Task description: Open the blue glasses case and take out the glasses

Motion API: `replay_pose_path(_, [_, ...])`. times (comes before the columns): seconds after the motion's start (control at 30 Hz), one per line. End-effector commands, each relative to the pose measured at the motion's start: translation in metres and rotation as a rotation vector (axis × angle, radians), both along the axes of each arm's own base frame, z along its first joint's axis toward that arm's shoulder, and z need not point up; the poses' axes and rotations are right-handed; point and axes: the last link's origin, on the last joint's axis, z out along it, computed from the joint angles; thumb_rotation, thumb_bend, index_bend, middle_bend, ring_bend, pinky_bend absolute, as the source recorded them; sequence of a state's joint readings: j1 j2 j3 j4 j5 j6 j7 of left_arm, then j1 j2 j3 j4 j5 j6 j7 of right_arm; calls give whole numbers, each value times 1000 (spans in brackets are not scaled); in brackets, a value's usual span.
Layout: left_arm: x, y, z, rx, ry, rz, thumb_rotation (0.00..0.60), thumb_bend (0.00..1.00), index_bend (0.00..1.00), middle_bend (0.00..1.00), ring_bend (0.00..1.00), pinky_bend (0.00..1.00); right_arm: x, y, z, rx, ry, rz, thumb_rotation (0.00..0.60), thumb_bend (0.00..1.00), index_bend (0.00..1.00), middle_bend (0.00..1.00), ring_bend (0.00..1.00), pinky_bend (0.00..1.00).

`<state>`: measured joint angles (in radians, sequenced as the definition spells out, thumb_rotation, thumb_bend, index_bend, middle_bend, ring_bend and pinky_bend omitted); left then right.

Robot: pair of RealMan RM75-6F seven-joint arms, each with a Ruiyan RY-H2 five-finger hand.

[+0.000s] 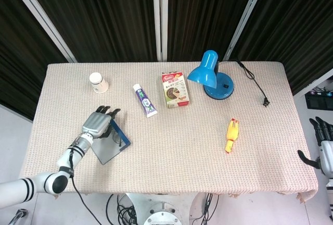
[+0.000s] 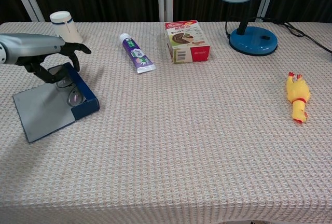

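Near left on the table (image 2: 181, 146): blue glasses case (image 2: 52, 107) lying open, glasses (image 2: 72, 92) inside against its raised wall. Left hand (image 2: 44, 53) over the far end, fingers curled, seemingly touching the rim, holding nothing for certain. Right hand (image 1: 325, 144) off-table, spread. Risk: dragging the case instead of pinching the frame. Beyond: one tube, one box, one cup, one lamp, one toy chicken.

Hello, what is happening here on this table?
The robot's left hand is working at the blue glasses case near the table's left side. The case lies open, and the glasses are visible inside it, not yet taken out. The fingers reach over the case's far end. The right hand hangs off the right table edge, holding nothing. A lamp, toothpaste tube, box, cup and toy chicken lie untouched.
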<state>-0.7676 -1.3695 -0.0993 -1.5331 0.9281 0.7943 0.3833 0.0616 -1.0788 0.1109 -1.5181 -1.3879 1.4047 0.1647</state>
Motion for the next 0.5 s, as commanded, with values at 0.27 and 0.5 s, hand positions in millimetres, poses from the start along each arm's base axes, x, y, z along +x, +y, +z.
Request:
replay_pose_path(0.27, [-15, -10, 19, -13, 48, 73, 600, 636, 14, 263, 0, 2, 2, -2, -1, 8, -3, 5, 600, 176, 0, 0, 0, 0])
replay_pose_path(0.5, [-21, -23, 26, -25, 76, 98, 600, 660, 13, 300, 0, 9, 5, -1, -2, 12, -2, 18, 600, 176, 0, 0, 0, 0])
